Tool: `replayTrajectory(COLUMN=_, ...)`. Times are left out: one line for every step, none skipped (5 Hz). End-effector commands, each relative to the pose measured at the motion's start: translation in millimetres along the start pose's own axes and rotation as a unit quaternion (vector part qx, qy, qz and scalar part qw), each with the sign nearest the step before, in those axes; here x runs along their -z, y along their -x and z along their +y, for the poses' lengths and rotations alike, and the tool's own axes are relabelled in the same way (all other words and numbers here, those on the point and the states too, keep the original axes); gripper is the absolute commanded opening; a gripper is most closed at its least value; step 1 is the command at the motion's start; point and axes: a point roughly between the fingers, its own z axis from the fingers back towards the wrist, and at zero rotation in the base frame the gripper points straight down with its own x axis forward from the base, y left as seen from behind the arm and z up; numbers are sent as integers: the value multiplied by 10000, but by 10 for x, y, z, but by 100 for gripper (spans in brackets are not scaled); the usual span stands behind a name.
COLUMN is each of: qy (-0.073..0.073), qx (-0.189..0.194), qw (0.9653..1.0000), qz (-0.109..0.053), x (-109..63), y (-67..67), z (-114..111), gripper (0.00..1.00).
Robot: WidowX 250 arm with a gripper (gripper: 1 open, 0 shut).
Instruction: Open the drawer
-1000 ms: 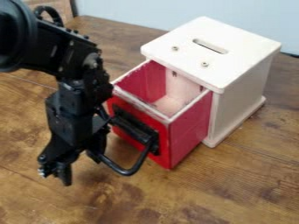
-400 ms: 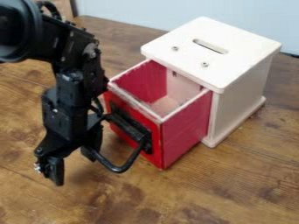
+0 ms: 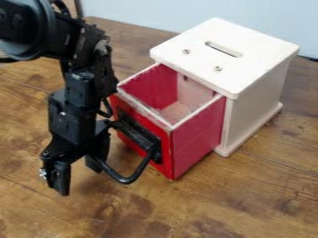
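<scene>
Fingers (image 3: 56, 177) apart beside boxy red drawer (image 3: 174, 125) with looped wire handle (image 3: 125, 167)

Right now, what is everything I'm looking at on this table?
drawer: one, red, pulled partly out of the casing toward the lower left, inside looks empty
handle: one, black wire loop, on the drawer's front panel
casing: one, white wooden cube, slot on top, right of centre
table: one, brown wood planks, under everything
robot arm: one, black, at left
end effector: one, black, open, pointing down beside the handle, holding nothing
</scene>
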Motion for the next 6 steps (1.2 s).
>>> replayTrajectory(qy=273, qx=-423, qw=9987, qz=62, x=-159, y=-266, z=-96, gripper=100)
replayTrajectory(qy=300, qx=-439, qw=9985, qz=106, x=-210, y=-264, z=-156, gripper=100)
replayTrajectory(qy=331, qx=-458, qw=9983, qz=144, x=-257, y=-266, z=-210, gripper=100)
replayTrajectory(qy=371, qx=-478, qw=9980, qz=180, x=-288, y=-265, z=-259, gripper=100)
replayTrajectory(qy=413, qx=-499, qw=9977, qz=216, x=-317, y=-264, z=-302, gripper=100)
replayTrajectory(qy=458, qx=-522, qw=9973, qz=253, x=-346, y=-264, z=-346, gripper=100)
